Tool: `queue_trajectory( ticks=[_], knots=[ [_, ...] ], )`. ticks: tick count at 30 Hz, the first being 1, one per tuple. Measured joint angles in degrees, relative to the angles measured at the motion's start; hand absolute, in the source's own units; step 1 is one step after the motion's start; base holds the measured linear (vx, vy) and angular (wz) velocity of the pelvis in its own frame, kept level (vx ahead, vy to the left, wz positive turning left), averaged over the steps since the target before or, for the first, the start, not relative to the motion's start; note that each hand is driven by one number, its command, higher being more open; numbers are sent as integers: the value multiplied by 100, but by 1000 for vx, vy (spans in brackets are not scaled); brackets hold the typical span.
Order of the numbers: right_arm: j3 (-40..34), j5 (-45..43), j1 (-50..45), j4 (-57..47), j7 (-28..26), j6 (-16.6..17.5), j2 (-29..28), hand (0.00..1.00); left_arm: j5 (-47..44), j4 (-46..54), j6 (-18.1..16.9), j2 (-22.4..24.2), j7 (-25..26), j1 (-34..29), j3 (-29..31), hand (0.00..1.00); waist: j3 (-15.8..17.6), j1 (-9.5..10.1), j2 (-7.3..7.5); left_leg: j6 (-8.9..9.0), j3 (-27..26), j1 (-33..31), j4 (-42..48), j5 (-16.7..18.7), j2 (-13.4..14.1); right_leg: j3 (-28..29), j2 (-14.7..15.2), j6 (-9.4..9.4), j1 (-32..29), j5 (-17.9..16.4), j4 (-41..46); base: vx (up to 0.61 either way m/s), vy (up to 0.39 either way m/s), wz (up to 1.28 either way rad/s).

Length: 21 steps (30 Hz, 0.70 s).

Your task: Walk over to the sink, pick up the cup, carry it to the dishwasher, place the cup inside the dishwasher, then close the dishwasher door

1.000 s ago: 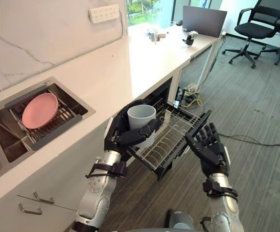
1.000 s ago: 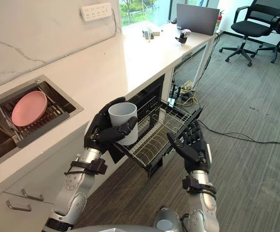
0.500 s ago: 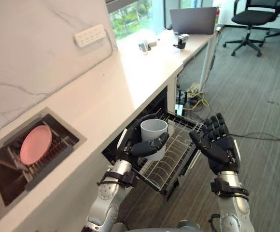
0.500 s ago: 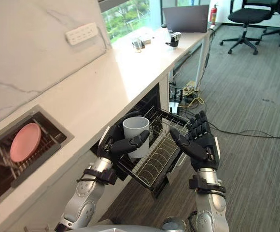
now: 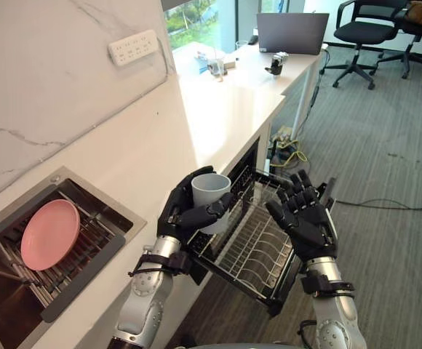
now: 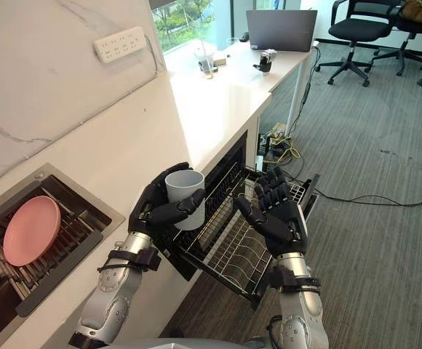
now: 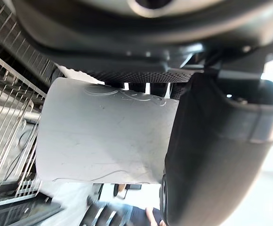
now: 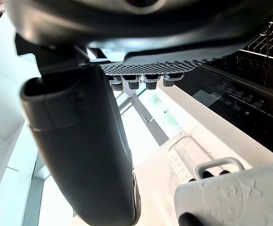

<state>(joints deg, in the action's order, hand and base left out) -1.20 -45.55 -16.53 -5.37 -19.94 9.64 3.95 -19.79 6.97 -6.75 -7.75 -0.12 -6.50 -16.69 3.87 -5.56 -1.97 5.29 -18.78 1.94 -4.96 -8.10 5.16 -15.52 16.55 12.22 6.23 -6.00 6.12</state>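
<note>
Pale grey cylindrical cup (image 7: 103, 136) with faint embossed relief, gripped against palm of dark left hand (image 7: 141, 47). Thick thumb (image 7: 212, 141) curled across cup's side. Silver wire dishwasher rack (image 7: 4, 117) beyond cup, apart from it.

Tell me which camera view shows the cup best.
The left eye view: the cup shows upright, mouth visible, held in the left hand by the dishwasher rack. The right eye view is similar. Each wrist view shows part of its side.
</note>
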Motion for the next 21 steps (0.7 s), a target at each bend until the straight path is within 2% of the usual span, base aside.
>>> queue_trajectory(
  ticks=[6,10,15,21],
  knots=[
    [3,-363,10,-5,-854,-524,396,100,72,-1,-79,15,177,190,-65,0,28,-13,70,6,-162,17,-2,-46,101,142,-118,-40,-61,187,-141,-41,19,-17],
    [0,-399,138,-66,-1150,-772,660,100,389,-1,-370,-11,302,412,54,0,27,-1,84,-2,-239,20,-16,-75,151,139,-170,-79,-84,342,-244,-68,26,-11],
    [-5,-407,288,-85,-1019,-1011,732,100,1100,0,-633,-23,517,537,58,0,31,-5,97,4,-242,11,-34,-109,175,138,-205,-125,-83,416,-316,-79,21,-3],
    [3,-438,356,-85,-675,-1234,731,100,1551,0,-677,-88,522,558,47,0,30,-12,105,-10,-240,1,-34,-185,217,141,-256,-176,-93,454,-372,-39,4,-1]
  ],
)
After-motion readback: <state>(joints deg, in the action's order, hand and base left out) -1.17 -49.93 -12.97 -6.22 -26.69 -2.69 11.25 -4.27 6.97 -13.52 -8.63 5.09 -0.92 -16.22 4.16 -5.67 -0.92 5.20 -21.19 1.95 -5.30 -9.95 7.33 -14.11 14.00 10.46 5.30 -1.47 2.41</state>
